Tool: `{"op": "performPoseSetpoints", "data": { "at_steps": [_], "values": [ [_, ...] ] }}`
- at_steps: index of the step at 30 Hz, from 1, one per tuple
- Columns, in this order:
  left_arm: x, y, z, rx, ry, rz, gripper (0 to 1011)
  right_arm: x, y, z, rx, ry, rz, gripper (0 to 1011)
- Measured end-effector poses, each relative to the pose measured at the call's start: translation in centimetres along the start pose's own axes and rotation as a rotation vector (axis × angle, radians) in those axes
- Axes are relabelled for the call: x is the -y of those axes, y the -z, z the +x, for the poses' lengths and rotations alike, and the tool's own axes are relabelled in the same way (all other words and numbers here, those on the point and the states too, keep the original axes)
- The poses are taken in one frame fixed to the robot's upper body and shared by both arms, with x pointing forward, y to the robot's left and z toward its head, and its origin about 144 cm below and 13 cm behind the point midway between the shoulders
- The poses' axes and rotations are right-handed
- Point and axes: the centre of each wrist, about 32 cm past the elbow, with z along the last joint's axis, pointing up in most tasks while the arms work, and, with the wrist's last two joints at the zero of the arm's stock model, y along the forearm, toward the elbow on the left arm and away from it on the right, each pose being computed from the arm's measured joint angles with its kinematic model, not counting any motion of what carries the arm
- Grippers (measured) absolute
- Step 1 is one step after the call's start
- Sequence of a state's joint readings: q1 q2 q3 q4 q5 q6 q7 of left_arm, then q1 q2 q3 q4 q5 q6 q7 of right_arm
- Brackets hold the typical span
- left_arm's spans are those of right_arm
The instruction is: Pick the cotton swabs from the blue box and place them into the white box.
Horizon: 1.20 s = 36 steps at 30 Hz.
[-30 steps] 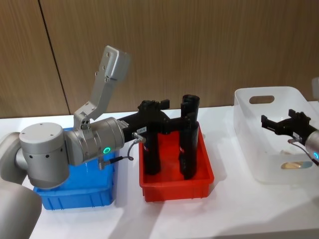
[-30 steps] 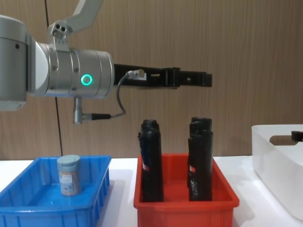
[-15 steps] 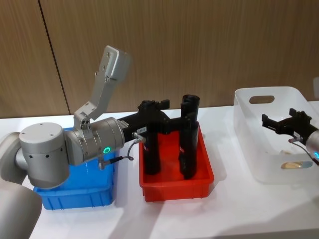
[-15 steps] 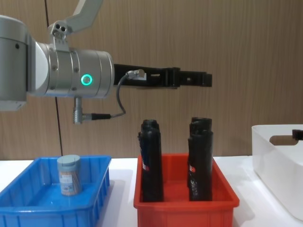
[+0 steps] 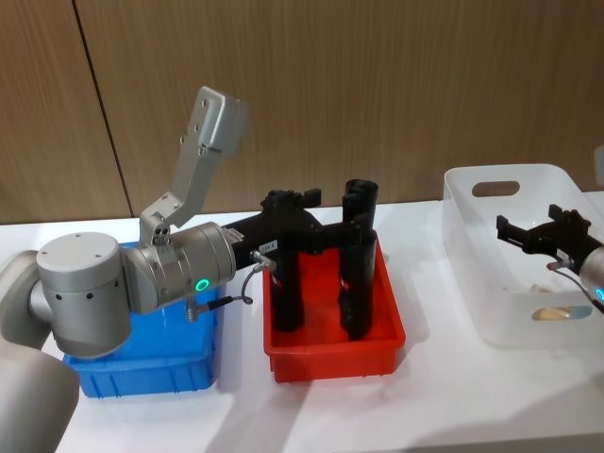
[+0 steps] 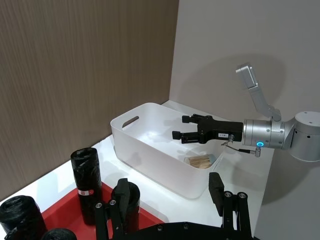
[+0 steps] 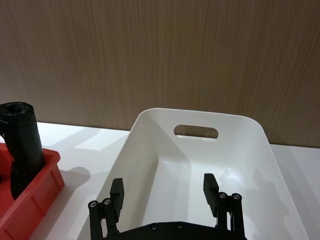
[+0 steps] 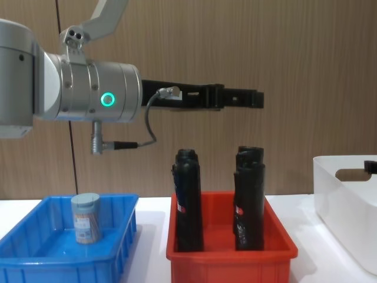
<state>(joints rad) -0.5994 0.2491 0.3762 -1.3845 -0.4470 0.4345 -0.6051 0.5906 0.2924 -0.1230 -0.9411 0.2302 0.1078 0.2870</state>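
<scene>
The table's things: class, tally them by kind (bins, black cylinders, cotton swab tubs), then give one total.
Bins: 3 (blue box, red bin, white box)
Black cylinders: 4
Cotton swab tubs: 2
Total: 9

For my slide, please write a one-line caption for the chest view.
Left gripper hangs above the red bin of black cylinders; a tub of cotton swabs stands in the blue box.
</scene>
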Motion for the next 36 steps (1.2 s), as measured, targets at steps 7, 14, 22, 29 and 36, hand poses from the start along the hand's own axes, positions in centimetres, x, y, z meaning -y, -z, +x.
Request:
{"op": "performPoseSetpoints", "data": {
  "at_steps": [7,14,22,29,36],
  "values": [
    [0.0,0.0,0.0,0.000,0.000,0.000,1004,0.0,0.0,0.0,0.000,0.000,0.001,1002],
    [0.0,0.0,0.0,0.000,0.000,0.000,1004,0.0,0.0,0.0,0.000,-0.001,0.001,1002],
    [0.0,0.0,0.0,0.000,0.000,0.000,1004,0.0,0.0,0.0,0.000,-0.001,0.000,1002],
    [-0.2,0.6,-0.2,0.013,-0.025,0.000,1004,0.3,0.2,-0.4,0.006,-0.004,0.006,1002],
    [-0.8,2.1,-1.1,0.067,-0.111,-0.008,1004,1.4,0.8,-1.5,0.021,-0.011,0.029,1002]
  ]
}}
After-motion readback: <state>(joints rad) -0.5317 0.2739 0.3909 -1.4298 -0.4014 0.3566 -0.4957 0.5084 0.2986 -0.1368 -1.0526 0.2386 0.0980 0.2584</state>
